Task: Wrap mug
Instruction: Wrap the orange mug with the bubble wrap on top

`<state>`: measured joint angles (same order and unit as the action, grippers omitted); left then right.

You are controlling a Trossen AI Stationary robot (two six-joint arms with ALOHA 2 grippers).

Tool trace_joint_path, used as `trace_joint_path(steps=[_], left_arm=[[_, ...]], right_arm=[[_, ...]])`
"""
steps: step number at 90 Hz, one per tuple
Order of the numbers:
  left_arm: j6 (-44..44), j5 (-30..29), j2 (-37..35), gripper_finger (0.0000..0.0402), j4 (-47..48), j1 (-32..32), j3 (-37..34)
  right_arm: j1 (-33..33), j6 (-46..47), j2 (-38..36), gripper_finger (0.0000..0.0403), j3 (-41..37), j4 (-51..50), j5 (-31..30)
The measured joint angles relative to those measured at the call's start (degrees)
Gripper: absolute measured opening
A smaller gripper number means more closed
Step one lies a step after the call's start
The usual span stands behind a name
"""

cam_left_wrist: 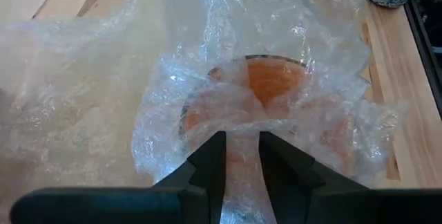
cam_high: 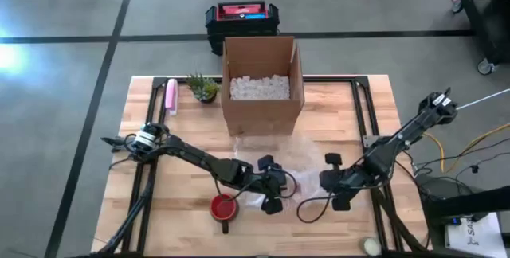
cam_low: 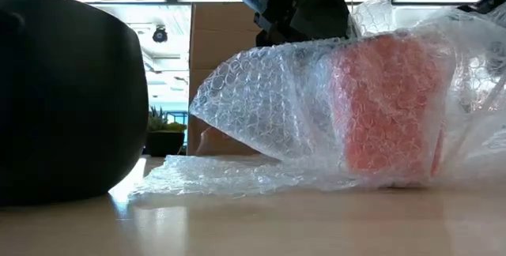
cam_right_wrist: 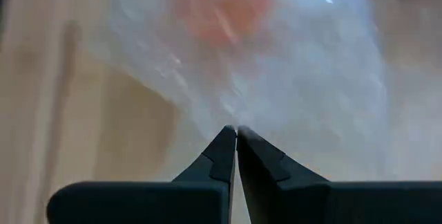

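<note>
The red mug (cam_high: 224,207) stands on the wooden surface (cam_high: 151,218), well in front of the open cardboard box (cam_high: 263,83) and a little to that box's left. In the high view its rim looks uncovered, with its handle pointing away from the box. A sheet of clear bubble wrap (cam_high: 299,170) lies between the box and the mug. In the low view the wrap (cam_low: 316,114) drapes over another mug's red body (cam_low: 387,106).

The left end effector (cam_high: 272,185) sits just right of the mug, farther from the box than the wrap's middle. In its wrist view the two dark fingers (cam_left_wrist: 210,162) stand a narrow gap apart with bubble wrap (cam_left_wrist: 235,106) pinched between them, the wrapped mug's orange-red opening (cam_left_wrist: 273,79) just beyond.

The right end effector (cam_high: 336,182) hangs to the right of the wrap, in front of the box's right corner. Its fingertips (cam_right_wrist: 224,144) meet tip to tip at the edge of the wrap (cam_right_wrist: 297,65); whether film is caught there I cannot tell.

The box holds white packing peanuts (cam_high: 260,87). A small potted plant (cam_high: 204,88) stands left of the box.
</note>
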<state>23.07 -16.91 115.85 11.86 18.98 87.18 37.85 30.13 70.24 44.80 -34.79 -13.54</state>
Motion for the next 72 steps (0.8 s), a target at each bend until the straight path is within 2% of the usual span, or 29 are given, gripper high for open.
trace_joint_path(steps=[19, 72], left_arm=[[0.0, 0.0, 0.0, 0.0075, -0.3, 0.0, 0.0], [0.0, 0.0, 0.0, 0.0075, -1.6, 0.0, 0.0]], right_arm=[[-0.1, -5.2, 3.0, 0.0002, 0.7, 9.5, -0.9], [-1.6, -12.2, 3.9, 0.0002, 4.7, 13.3, -4.6]])
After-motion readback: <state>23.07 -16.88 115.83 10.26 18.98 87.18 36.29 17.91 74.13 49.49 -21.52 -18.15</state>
